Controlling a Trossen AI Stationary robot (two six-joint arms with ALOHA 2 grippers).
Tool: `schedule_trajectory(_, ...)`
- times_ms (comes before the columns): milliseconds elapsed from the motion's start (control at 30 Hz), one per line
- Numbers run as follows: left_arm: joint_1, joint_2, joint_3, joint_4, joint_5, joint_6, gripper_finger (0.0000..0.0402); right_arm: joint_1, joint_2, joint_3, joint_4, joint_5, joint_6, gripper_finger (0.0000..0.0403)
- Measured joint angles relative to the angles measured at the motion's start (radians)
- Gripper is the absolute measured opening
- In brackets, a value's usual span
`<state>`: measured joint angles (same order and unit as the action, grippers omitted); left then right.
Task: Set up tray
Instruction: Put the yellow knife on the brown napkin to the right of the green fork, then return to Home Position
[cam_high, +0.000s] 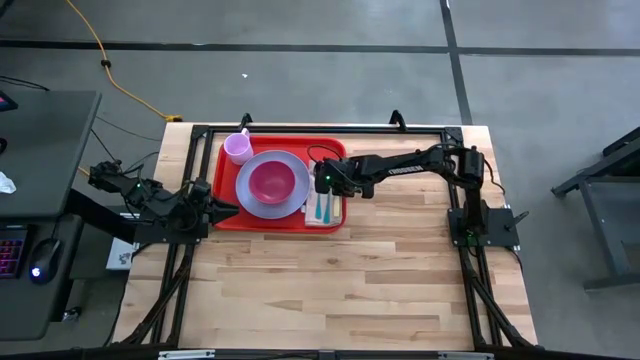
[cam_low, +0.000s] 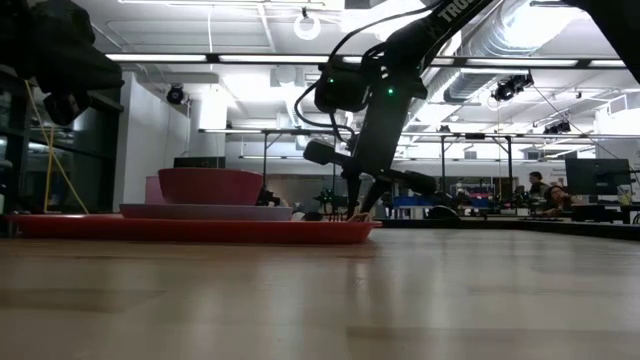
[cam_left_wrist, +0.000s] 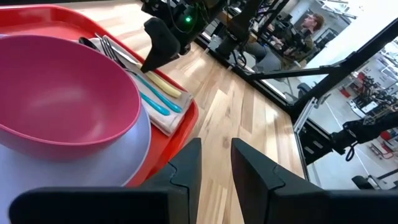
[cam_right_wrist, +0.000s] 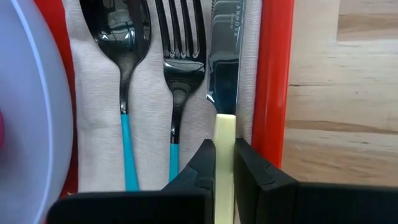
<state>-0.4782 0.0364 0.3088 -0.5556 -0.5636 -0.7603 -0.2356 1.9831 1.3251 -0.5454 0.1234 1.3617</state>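
The red tray (cam_high: 228, 213) sits in the upper middle of the high view, on the wooden table (cam_high: 330, 280). On the tray there is one lavender plate (cam_high: 292, 205), one pink bowl (cam_high: 271, 183) on the plate, and one small lavender cup (cam_high: 238, 148) at the tray's upper left corner. From up here the things at the tray's right side look like tiny sticks on a pale cloth.

The right wrist view shows them well. There are three: one spoon (cam_right_wrist: 122, 56) and one fork (cam_right_wrist: 179, 50), both with blue handles, and one knife (cam_right_wrist: 225, 62) with a pale yellow handle. All three lie side by side on one beige napkin (cam_right_wrist: 149, 112). The knife lies closest to the tray's red rim (cam_right_wrist: 273, 87). The right gripper (cam_right_wrist: 224, 163) has one finger on each side of the yellow handle, very close to it, but I cannot tell if it is squeezing.

The low view shows the right gripper (cam_low: 358, 208) reaching down to the tray's right end, and the bowl standing on the plate.

The left wrist view shows the left gripper (cam_left_wrist: 215, 163) over the table, just beside the tray's rim. Its fingers (cam_left_wrist: 252, 167) are a little apart and hold nothing. A person shows far back in the room in that view and in the low view.
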Motion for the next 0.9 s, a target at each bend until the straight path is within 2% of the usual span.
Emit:
schedule_trajectory(267,0.000,0.000,0.000,-0.006,0.003,0.000,0.0117,0.000,0.000,0.000,-0.002,-0.007,0.002,0.0015)
schedule_trajectory(633,0.000,0.000,0.000,-0.009,0.003,0.000,0.0117,0.000,0.000,0.000,0.012,-0.022,0.000,0.0079)
schedule_trajectory(900,0.000,0.000,0.000,-0.023,0.003,-0.003,0.0117,0.000,0.000,0.000,0.020,-0.025,-0.011,0.0091)
